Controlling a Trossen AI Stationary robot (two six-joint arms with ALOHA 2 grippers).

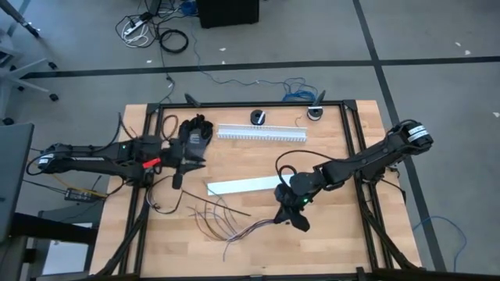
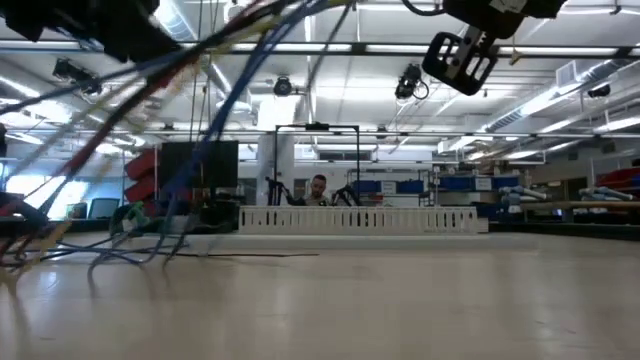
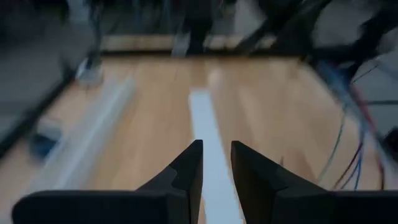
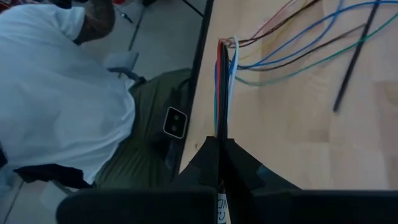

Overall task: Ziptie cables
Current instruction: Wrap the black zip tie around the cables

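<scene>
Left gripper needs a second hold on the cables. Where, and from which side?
Take the cables at the gathered stretch just beyond the shut right gripper, coming from above and closing across the strands. Farther out they fan apart over the table, so one pinch would likely miss some.

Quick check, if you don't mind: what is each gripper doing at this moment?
Left gripper: open, holding nothing, above the table's left side.
Right gripper: closed on the cables, gripping one end of the bundle.
</scene>
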